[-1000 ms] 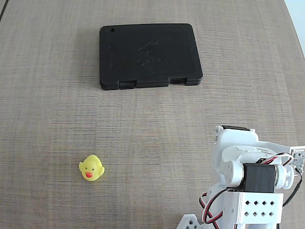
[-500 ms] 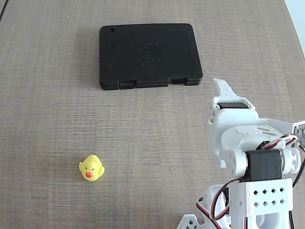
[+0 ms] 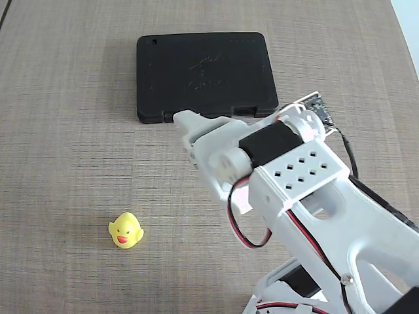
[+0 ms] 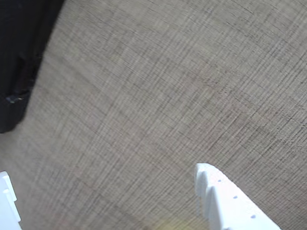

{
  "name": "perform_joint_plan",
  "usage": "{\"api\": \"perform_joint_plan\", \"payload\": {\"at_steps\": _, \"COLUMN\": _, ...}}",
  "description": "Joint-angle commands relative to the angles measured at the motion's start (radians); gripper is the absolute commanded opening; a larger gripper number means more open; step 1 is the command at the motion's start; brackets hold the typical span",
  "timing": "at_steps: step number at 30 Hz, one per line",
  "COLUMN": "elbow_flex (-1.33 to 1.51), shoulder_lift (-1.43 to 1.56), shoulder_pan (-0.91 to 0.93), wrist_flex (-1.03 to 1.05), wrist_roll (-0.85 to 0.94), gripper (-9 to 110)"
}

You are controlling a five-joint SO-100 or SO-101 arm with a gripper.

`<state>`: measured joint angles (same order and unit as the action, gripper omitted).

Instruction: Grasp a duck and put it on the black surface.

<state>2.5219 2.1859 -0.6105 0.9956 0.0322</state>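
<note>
The small yellow duck [image 3: 125, 230] with its red-orange beak sits on the table at the lower left of the fixed view. The black surface [image 3: 206, 75] lies flat at the top centre, its notched edge facing the arm. My gripper [image 3: 186, 125] reaches out over the table just in front of that notched edge, well up and to the right of the duck. In the wrist view one white finger [image 4: 225, 201] shows at the lower right and another white part at the lower left edge. A wide gap lies between them with nothing in it. A corner of the black surface [image 4: 19, 57] shows at the left.
The white arm [image 3: 308, 196] with its red and black wires crosses the right half of the fixed view. A woven brown table [image 3: 78, 150] spreads around the duck and the slab.
The arm has risen from its folded pose at the lower right and swung out to the left, so the gripper now hovers by the slab's near edge. Duck and slab have not moved.
</note>
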Motion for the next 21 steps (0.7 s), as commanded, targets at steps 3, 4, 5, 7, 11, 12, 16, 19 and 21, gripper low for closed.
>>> {"api": "perform_joint_plan", "payload": {"at_steps": 3, "elbow_flex": -0.124, "shoulder_lift": -0.176, "shoulder_pan": -0.114, "wrist_flex": -0.002, "wrist_roll": 0.011, "gripper": 39}}
{"api": "perform_joint_plan", "payload": {"at_steps": 4, "elbow_flex": -0.138, "shoulder_lift": -0.192, "shoulder_pan": -0.141, "wrist_flex": 0.002, "wrist_roll": 0.011, "gripper": 39}}
{"api": "perform_joint_plan", "payload": {"at_steps": 5, "elbow_flex": -0.147, "shoulder_lift": -0.199, "shoulder_pan": -0.17, "wrist_flex": 0.003, "wrist_roll": 0.011, "gripper": 39}}
{"api": "perform_joint_plan", "payload": {"at_steps": 7, "elbow_flex": -0.156, "shoulder_lift": -0.215, "shoulder_pan": -0.227, "wrist_flex": 0.003, "wrist_roll": 0.021, "gripper": 39}}
{"api": "perform_joint_plan", "payload": {"at_steps": 11, "elbow_flex": -0.176, "shoulder_lift": -0.241, "shoulder_pan": -0.325, "wrist_flex": 0.005, "wrist_roll": 0.098, "gripper": 39}}
{"api": "perform_joint_plan", "payload": {"at_steps": 12, "elbow_flex": -0.176, "shoulder_lift": -0.245, "shoulder_pan": -0.345, "wrist_flex": 0.005, "wrist_roll": 0.114, "gripper": 39}}
{"api": "perform_joint_plan", "payload": {"at_steps": 16, "elbow_flex": -0.179, "shoulder_lift": -0.279, "shoulder_pan": -0.393, "wrist_flex": 0.005, "wrist_roll": 0.143, "gripper": 39}}
{"api": "perform_joint_plan", "payload": {"at_steps": 19, "elbow_flex": -0.181, "shoulder_lift": -0.298, "shoulder_pan": -0.41, "wrist_flex": 0.0, "wrist_roll": 0.143, "gripper": 39}}
{"api": "perform_joint_plan", "payload": {"at_steps": 21, "elbow_flex": -0.181, "shoulder_lift": -0.302, "shoulder_pan": -0.42, "wrist_flex": -0.003, "wrist_roll": 0.146, "gripper": 39}}
